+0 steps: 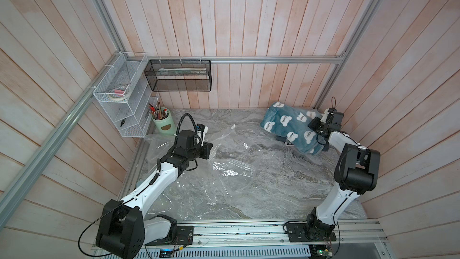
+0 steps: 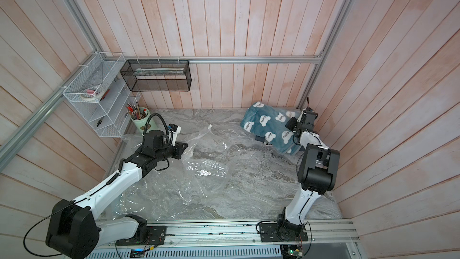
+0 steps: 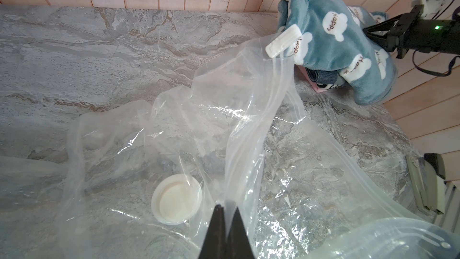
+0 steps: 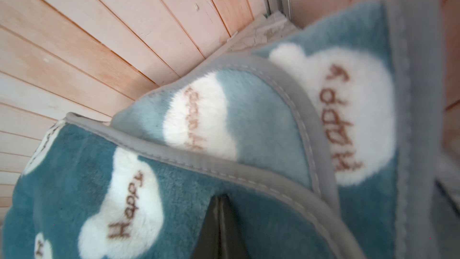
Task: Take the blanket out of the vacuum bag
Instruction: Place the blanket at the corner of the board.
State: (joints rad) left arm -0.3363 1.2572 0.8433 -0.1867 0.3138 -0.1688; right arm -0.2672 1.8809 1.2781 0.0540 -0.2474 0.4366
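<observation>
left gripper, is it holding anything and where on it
The left gripper is shut on the vacuum bag, pinching a fold of clear plastic beside the round white valve cap.

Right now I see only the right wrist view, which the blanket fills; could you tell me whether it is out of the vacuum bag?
Observer: Yes; in both top views the blanket lies in the far right corner of the table, outside the vacuum bag.
Operator: Thank you. What holds the bag?
Observer: The left gripper is shut on a fold of it, beside the white valve cap.
Operator: And its zip slider?
Observer: The zip slider sits on a raised edge of the bag, toward the blanket.
</observation>
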